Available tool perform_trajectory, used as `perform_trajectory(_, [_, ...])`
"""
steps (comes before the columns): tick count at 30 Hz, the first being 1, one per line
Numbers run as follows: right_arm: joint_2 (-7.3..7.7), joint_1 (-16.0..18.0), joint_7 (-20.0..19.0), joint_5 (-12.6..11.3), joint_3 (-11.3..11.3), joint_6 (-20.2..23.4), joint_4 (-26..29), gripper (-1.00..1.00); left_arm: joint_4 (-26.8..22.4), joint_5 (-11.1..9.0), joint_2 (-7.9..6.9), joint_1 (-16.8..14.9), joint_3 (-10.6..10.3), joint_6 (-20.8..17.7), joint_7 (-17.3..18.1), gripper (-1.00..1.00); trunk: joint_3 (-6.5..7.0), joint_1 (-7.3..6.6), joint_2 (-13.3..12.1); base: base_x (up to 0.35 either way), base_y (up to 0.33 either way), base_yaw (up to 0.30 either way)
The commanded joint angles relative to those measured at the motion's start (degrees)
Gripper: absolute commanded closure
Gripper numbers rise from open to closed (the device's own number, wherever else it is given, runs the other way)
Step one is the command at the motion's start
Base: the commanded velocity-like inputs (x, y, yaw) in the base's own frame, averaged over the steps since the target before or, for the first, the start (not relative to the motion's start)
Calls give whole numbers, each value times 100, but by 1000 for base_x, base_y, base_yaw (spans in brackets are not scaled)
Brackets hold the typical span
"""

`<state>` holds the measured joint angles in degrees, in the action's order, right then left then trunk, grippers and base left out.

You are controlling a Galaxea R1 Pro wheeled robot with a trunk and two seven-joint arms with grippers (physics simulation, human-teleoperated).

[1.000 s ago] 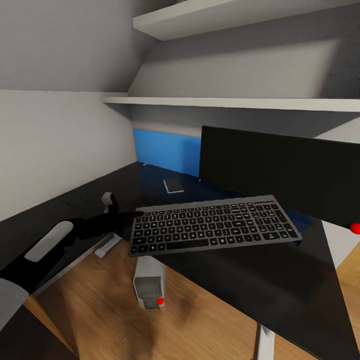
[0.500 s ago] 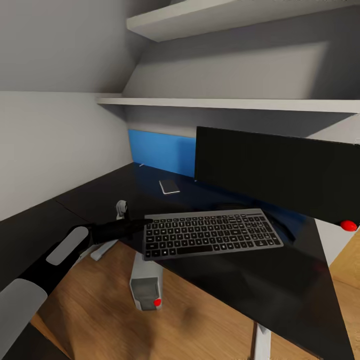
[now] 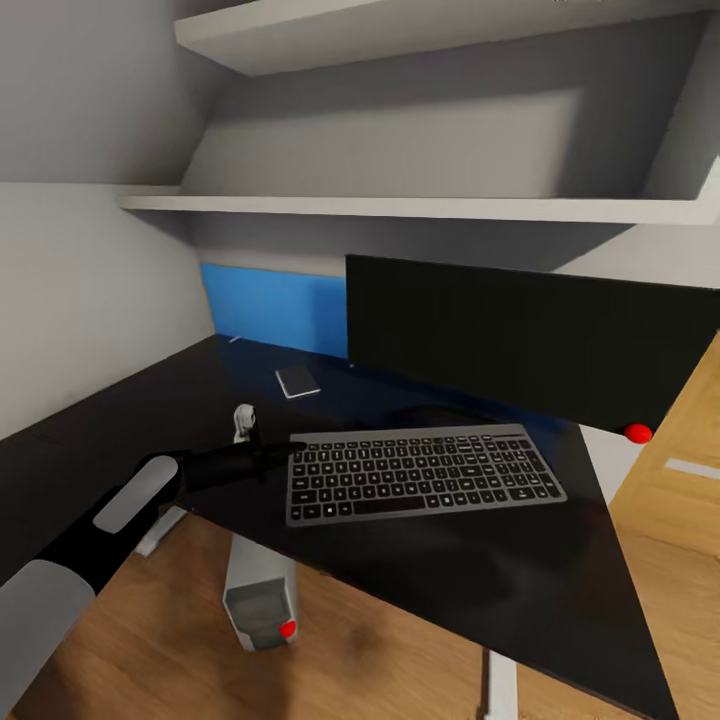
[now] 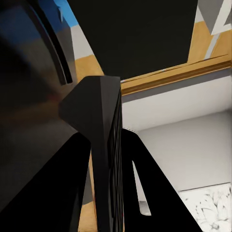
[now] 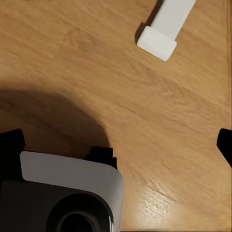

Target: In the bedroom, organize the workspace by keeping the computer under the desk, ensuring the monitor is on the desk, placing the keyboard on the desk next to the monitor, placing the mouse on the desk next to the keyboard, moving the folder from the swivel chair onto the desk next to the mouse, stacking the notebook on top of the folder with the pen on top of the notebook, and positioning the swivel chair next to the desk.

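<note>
keyboard: keyboard (image 3: 422, 472) is held at frame centre above the black bench (image 3: 520, 585), just in front of the monitor (image 3: 530, 340).
left end effector: left end effector (image 3: 283, 453) is at the keyboard's left short edge; in the wrist view a finger (image 4: 72, 193) stands on each side of the edge-on keyboard (image 4: 107, 159), so it reads as clamped on it.
right end effector: dark finger tips sit at the edges of its wrist view, over wood floor (image 5: 145, 106) and a white bench foot (image 5: 162, 31); open or closed, cannot tell.
computer: computer (image 3: 260, 600) stands on the floor under the bench, lower left of centre.
notebook: small dark notebook (image 3: 298, 381) rests on the bench near the blue back panel (image 3: 270, 305).
done (judged): monitor and computer appear placed.
left (judged): set down keyboard and release; mouse, folder, notebook-and-pen stack, chair.
change vs 0.5 s ago: the whole view has shifted, so the camera moved; the keyboard is still held and moved with it.
</note>
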<state>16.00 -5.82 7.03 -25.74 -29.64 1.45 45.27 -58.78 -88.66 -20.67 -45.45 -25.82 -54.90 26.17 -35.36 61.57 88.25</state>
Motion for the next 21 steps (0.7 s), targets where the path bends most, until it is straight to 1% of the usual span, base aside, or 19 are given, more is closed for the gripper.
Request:
perform_trajectory(1, [8,2,49,-47,-34,18,17,-100,8,-12,-6,-3,-11,-9,28,100,-4,0,3,17,14,-299])
perform_trajectory(4, [9,2,49,-46,-39,20,18,-100,67,0,-2,-5,-15,-15,23,100,-4,0,3,10,8,-299])
perform_trajectory(6, [9,2,48,-45,-41,21,17,-100,193,-1,0,-19,-13,-18,25,100,-4,0,3,4,3,-299])
perform_trajectory(7, [10,2,42,-50,-39,17,18,-100,606,-16,1,-42,-10,-29,53,100,-4,0,3,1,1,-299])
perform_trajectory(8, [12,2,41,-51,-38,16,18,-100,680,-22,1,-44,-5,-32,96,100,-4,0,3,1,1,-299])
perform_trajectory(9, [11,2,42,-50,-37,14,17,-100,749,-25,0,-46,-4,-42,170,100,-4,0,3,1,1,-299])
perform_trajectory(11, [13,2,43,-45,-38,1,22,-100,920,53,-42,-61,-28,-191,672,100,-4,0,3,0,0,-299])
perform_trajectory(12, [14,2,43,-45,-39,0,23,-100,944,94,-60,-69,-33,-245,777,100,-4,0,3,0,0,-299])
perform_trajectory(13, [15,2,44,-42,-40,-5,24,-100,982,255,-106,-111,-41,-345,932,100,-4,0,3,0,0,-299])
perform_trajectory(15, [17,-1,44,-39,-41,-12,25,-100,1029,675,-176,-214,-49,-474,1118,100,-4,0,3,0,0,-299])
perform_trajectory(16, [17,-1,44,-38,-43,-11,25,-100,1046,755,-186,-232,-50,-494,1144,100,-4,0,3,0,0,-299])
perform_trajectory(17, [17,0,44,-37,-46,-10,25,-100,1100,878,-201,-264,-52,-510,1183,100,-4,0,3,0,0,-299])
perform_trajectory(20, [16,-1,44,-37,-49,-12,25,-100,1227,998,-214,-354,-58,-510,1232,100,-4,0,3,0,0,-299])
perform_trajectory(21, [13,0,44,-33,-50,-11,25,-100,1277,1033,-216,-429,-70,-510,1242,100,-4,0,3,0,0,-299])
